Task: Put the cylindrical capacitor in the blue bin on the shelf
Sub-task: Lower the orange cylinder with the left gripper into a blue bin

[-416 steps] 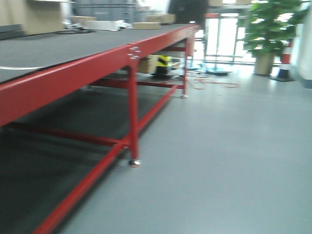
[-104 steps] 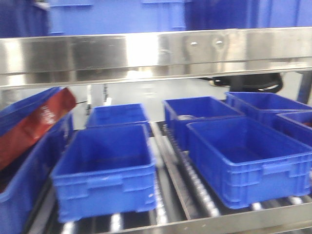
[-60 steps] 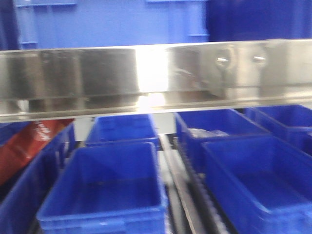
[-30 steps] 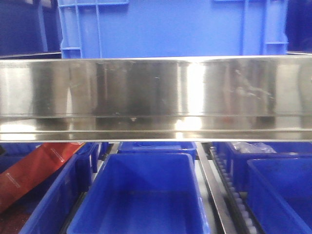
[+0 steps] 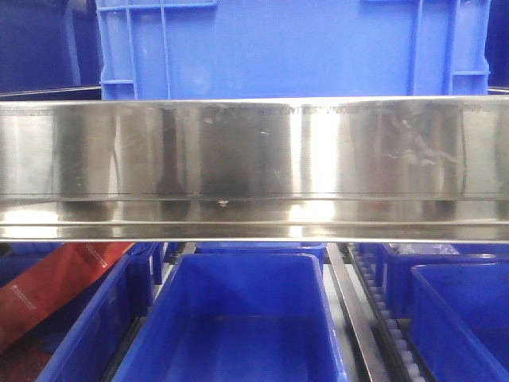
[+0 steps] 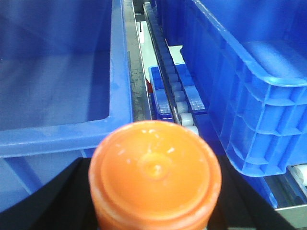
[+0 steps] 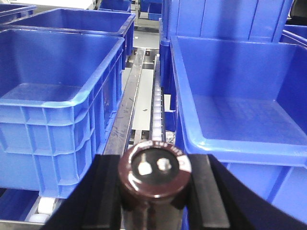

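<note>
Clearly, the capacitor (image 7: 154,175) is not yet in any bin: it stands upright between the two black fingers (image 7: 108,191) of the right gripper (image 7: 154,194), which press against its sides, and its dark top with two small silvery terminals faces the wrist camera. I judge that it is held by the body and upright so that it can fall straight down when the fingers let go. It hangs over the roller track (image 7: 157,110) that runs between two bins, so it is beside both and above neither. The right bin (image 7: 225,148) is just beside it and looks empty as far as its floor shows; the left bin (image 7: 67,98) looks empty too. Which of them is meant I cannot tell. The left gripper (image 6: 156,203) is clamped on an orange round cap (image 6: 156,167), also in front of blue bins; what is under this cap is hidden. In the front view the shiny face of the shelf (image 5: 254,167) crosses the middle, with a large upper bin (image 5: 278,48) above it, an open lower bin (image 5: 238,259) below it and a red bag (image 5: 56,282) leaning at the left. Probably the next move calls for going sideways and forward over a rim; a release too early would put the capacitor on the rollers.
</note>
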